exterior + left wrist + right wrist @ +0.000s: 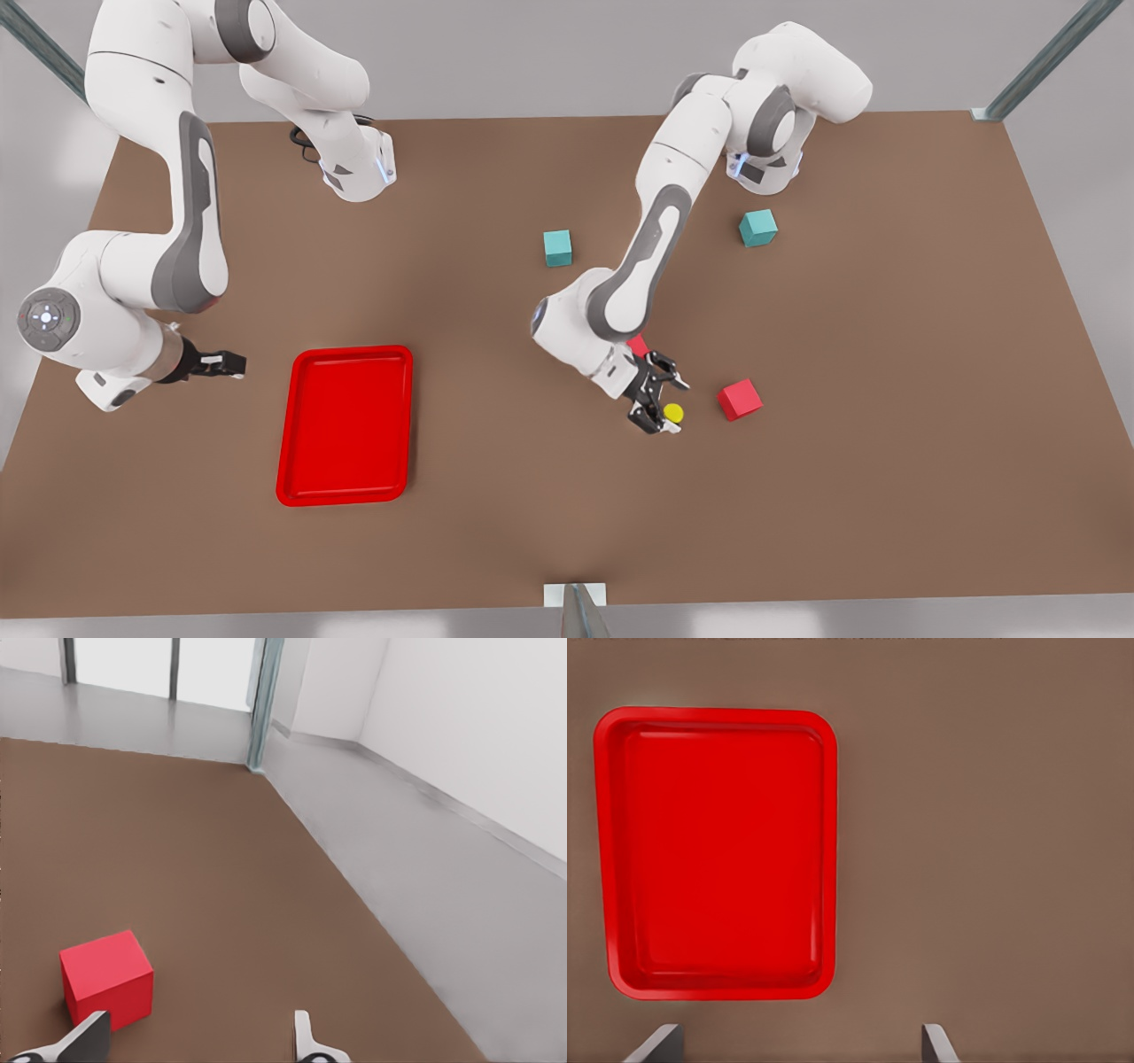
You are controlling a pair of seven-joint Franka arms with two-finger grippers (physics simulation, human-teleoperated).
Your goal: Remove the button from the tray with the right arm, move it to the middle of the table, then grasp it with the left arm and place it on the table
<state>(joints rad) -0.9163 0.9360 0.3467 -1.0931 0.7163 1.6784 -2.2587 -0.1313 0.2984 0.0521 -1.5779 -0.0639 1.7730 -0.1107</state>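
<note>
Right, the tray [345,426] lies bare, and the button [673,412] sits on the table [496,496] near its middle, just beside a red cube [740,400]. My left gripper [660,409] is down at the button, fingers spread, gripping nothing; whether a fingertip touches the yellow cap I cannot tell. My right gripper [232,363] waits beside the tray, fingers [656,1047] wide apart and empty. To place well, I judge I should lift the left gripper straight up, so a finger neither drags the button nor nudges the cube.
</note>
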